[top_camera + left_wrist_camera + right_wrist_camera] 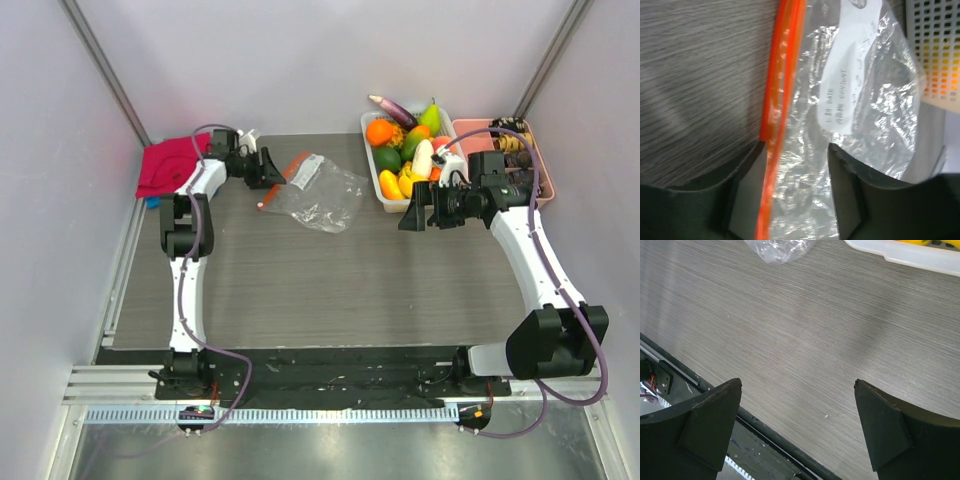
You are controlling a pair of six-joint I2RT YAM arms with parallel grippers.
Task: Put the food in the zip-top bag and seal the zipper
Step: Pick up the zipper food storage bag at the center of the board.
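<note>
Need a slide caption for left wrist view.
Open left end effector straddling the zipper of the clear zip-top bag.

The top view looked down from high behind the near edge, taking in the whole surface [330, 270]. The left wrist view sat very close over the bag [865, 110], facing along its orange strip [782, 75] from between the fingers of the left tool [795, 175]. The right wrist view hung farther off, tilted down past the right tool [797, 385] at the grey surface. It shared a bag corner and the tray [905, 256] rim with the top view.
</note>
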